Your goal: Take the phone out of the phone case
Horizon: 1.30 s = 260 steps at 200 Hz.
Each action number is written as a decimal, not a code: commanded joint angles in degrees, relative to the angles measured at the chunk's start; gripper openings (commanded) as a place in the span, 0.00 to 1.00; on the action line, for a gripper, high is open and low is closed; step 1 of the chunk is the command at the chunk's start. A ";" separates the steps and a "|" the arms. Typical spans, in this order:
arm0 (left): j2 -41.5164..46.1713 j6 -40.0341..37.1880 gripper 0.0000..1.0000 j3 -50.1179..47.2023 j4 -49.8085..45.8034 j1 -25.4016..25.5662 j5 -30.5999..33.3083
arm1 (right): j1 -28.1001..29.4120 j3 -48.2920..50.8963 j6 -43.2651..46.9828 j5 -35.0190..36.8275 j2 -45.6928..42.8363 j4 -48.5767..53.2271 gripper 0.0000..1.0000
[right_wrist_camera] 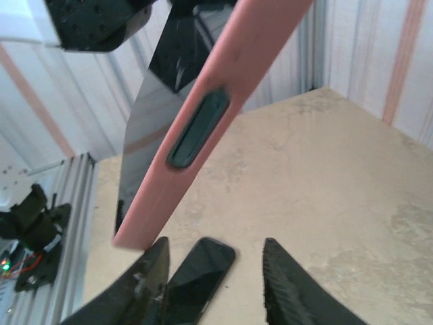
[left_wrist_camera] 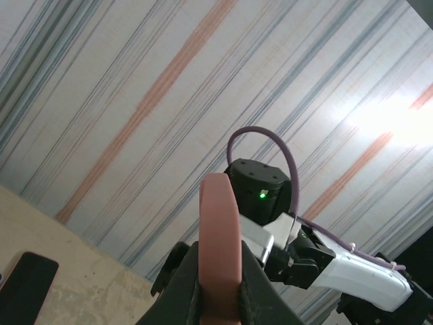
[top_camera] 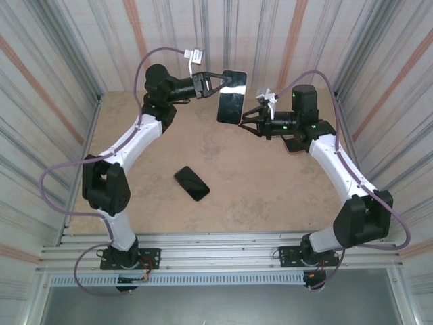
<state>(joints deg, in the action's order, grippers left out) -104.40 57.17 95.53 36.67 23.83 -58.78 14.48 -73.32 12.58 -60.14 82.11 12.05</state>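
A pink phone case [top_camera: 232,97] hangs upright above the far middle of the table, with my left gripper [top_camera: 226,80] shut on its top edge. Its glossy black face looks like the phone's screen [right_wrist_camera: 145,115]. In the left wrist view the case's pink edge [left_wrist_camera: 220,223] stands clamped between both fingers. My right gripper [top_camera: 249,120] is open just right of the case's lower end. In the right wrist view its fingertips [right_wrist_camera: 152,271] sit apart below the case's bottom corner [right_wrist_camera: 135,233] with nothing between them.
A second black phone [top_camera: 191,183] lies flat and bare on the tan tabletop [top_camera: 270,189], nearer the arm bases. It lies to the left of the right gripper [right_wrist_camera: 199,274]. Striped corrugated walls [top_camera: 284,34] enclose the table on three sides.
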 commanded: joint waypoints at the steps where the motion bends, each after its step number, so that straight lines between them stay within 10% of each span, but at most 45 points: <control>1: 0.25 -3.69 0.00 3.28 2.30 -0.10 -2.26 | 1.84 0.30 3.14 -4.33 -1.55 3.73 0.43; 161: 0.23 -4.20 0.00 4.52 -0.43 -0.10 -5.03 | 3.11 -5.85 6.63 -8.62 3.18 4.88 0.14; 260: -0.27 4.21 0.00 3.71 2.37 0.65 -6.19 | 5.03 -6.87 17.25 9.04 0.90 6.94 0.02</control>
<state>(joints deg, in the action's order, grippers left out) -104.75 54.41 97.93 37.56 23.73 -66.13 18.72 -78.87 22.85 -61.80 84.68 19.94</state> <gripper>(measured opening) 0.127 0.145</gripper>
